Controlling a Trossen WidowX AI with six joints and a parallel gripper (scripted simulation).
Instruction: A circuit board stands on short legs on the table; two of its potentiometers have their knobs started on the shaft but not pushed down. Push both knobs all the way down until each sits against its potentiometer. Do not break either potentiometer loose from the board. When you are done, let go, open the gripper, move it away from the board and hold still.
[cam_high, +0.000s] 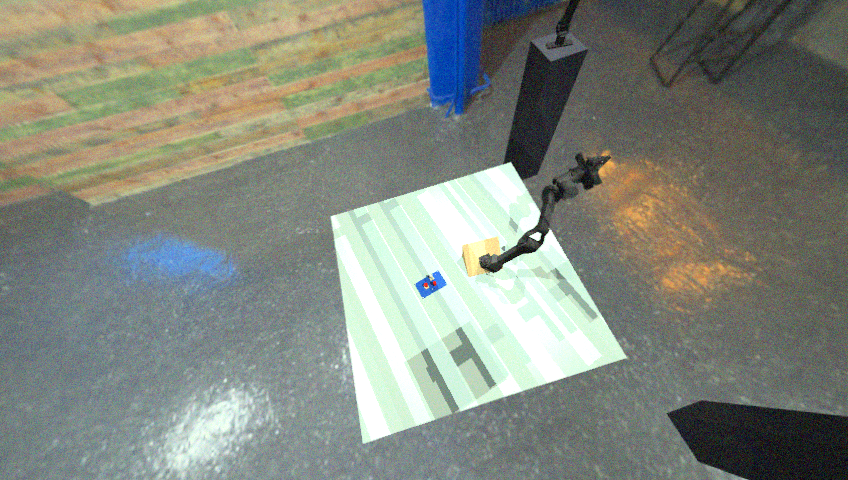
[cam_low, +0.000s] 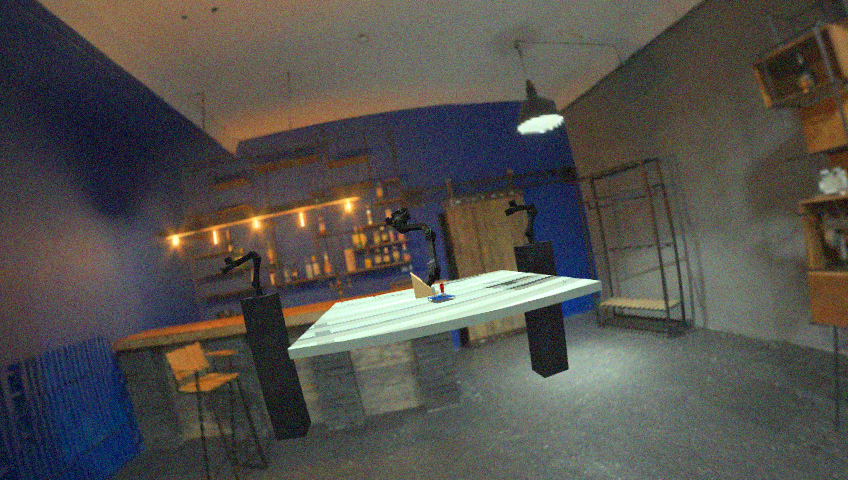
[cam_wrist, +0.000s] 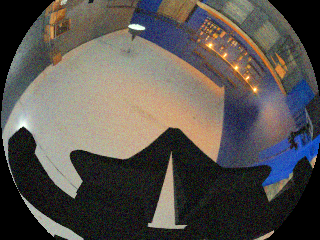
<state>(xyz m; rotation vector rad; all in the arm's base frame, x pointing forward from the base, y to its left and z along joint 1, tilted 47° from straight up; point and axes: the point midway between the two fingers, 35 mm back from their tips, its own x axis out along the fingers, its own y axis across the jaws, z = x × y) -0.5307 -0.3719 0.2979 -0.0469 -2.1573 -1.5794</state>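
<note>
On the table (cam_high: 416, 356), toward its middle, the circuit board (cam_high: 431, 284) rests flat as a small blue rectangle. Two red knobs (cam_high: 430, 285) stand on the circuit board, close to each other; at this scale it cannot be told how far down each sits on its shaft. In the exterior view the circuit board (cam_low: 440, 297) lies just beside a tan wooden block (cam_low: 421, 287), with one red knob (cam_low: 442, 288) standing upright above the blue surface.

Beyond the circuit board, toward the arm side of the table, the wooden block (cam_high: 479, 254) carries the arm base (cam_high: 489, 262). From the base the arm (cam_high: 544, 214) runs up and away from the circuit board, past the table edge.

The pincer (cam_high: 599, 161) is well apart from the circuit board, raised high and pointing outward over the floor. Its fingers are together with nothing between them; in the wrist view the pincer (cam_wrist: 170, 154) shows two dark fingers meeting at their tips, directed at the ceiling and a blue wall.
</note>
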